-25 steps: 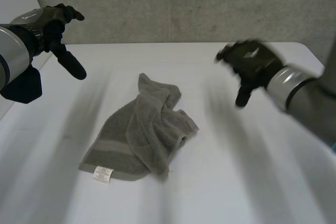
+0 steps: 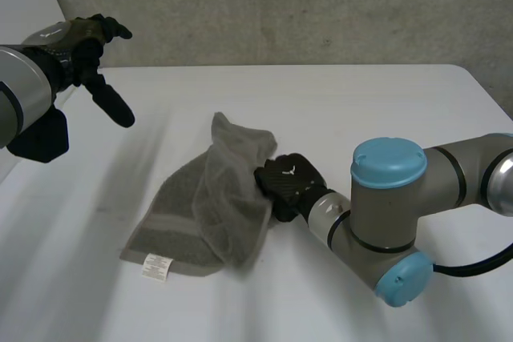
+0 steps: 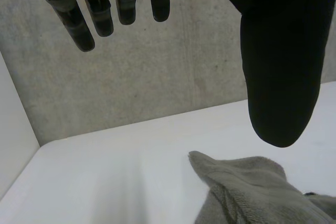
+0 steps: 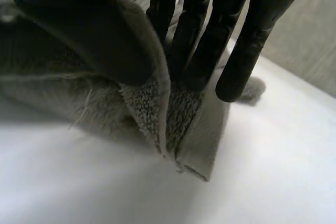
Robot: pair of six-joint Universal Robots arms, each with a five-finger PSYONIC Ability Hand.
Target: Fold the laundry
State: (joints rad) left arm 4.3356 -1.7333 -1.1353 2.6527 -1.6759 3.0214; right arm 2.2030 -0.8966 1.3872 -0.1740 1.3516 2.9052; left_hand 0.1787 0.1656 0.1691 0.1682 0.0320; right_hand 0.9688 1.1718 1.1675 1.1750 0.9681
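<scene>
A crumpled grey towel lies in the middle of the white table. The right hand pinches its right edge between thumb and fingers, probably to pull it flat for folding. The left hand hangs high at the far left, fingers straight, holding nothing.

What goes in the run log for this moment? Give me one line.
task: fold laundry | towel: crumpled on table | right hand: pinching towel edge | left hand: open, raised, off towel
</scene>
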